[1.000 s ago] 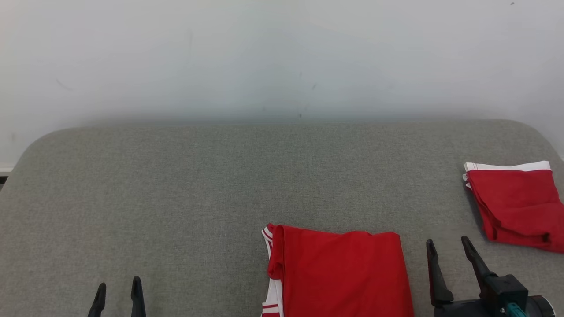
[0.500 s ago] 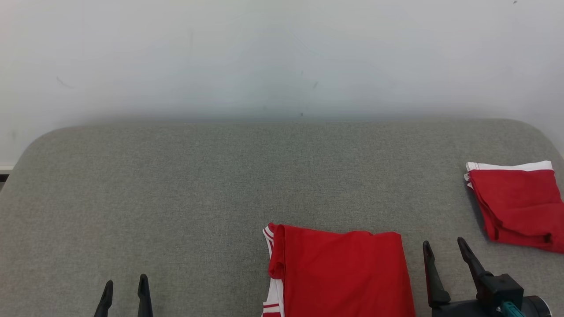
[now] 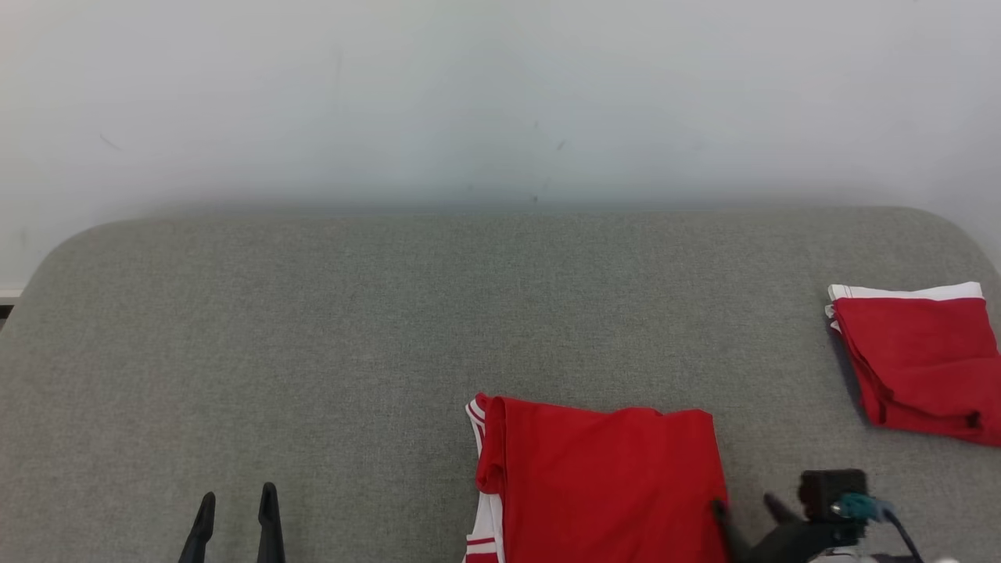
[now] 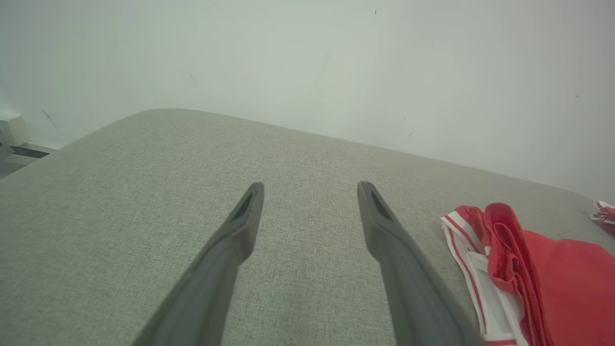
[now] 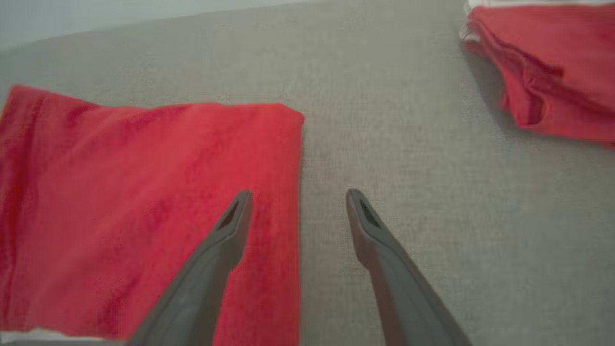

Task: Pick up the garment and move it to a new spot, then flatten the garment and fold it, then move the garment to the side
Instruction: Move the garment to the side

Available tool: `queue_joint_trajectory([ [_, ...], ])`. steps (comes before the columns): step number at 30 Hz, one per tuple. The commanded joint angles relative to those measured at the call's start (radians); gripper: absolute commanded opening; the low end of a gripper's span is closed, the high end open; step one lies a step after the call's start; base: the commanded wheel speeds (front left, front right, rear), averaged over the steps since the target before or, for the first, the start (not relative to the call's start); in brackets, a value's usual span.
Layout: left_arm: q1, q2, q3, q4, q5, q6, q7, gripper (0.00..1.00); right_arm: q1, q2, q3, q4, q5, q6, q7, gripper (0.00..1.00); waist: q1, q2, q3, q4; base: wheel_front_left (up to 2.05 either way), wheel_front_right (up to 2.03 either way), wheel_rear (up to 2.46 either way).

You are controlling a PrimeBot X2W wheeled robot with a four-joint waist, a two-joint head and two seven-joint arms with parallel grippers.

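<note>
No lettering, brand, number or sign could be read anywhere. The red garment (image 5: pixel 144 192), its edge lying between the spread jaws of the right gripper (image 5: pixel 298 197), showed only white stripes along one side. The folded red cloth (image 5: pixel 552 72) further out beyond those jaws showed only a white band. Neither carried a legible label.
</note>
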Motion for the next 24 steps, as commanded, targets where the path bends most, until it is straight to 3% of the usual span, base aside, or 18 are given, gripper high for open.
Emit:
queue_joint_trajectory([
  [1,-0.003,-0.002,0.001,-0.004,-0.001,-0.001,-0.003,1.00,-0.008,0.001,0.014,-0.009,0.018,-0.003,0.099,1.00,-0.0001,0.0000,0.002,-0.001,0.00,0.00,0.00],
  [4,-0.003,-0.002,-0.006,-0.009,-0.001,-0.001,-0.003,1.00,-0.017,-0.001,0.018,-0.072,0.044,-0.003,0.301,1.00,-0.0001,0.0000,0.006,0.000,0.00,0.00,0.00],
  [8,-0.017,-0.003,-0.020,-0.011,-0.004,-0.001,-0.003,1.00,-0.047,0.000,-0.032,-0.155,0.037,-0.003,0.447,1.00,-0.0001,0.0000,0.022,0.013,0.00,0.00,0.00],
  [16,-0.030,0.003,-0.047,-0.009,-0.012,0.000,-0.003,1.00,-0.100,0.000,-0.075,-0.082,0.033,-0.003,0.529,1.00,-0.0001,0.0000,0.047,0.052,0.00,0.00,0.00],
  [24,-0.038,0.007,-0.042,-0.017,-0.014,0.000,-0.003,1.00,-0.134,0.001,-0.034,0.046,0.019,-0.003,0.537,1.00,-0.0001,0.0000,0.074,0.068,0.00,0.00,0.00],
])
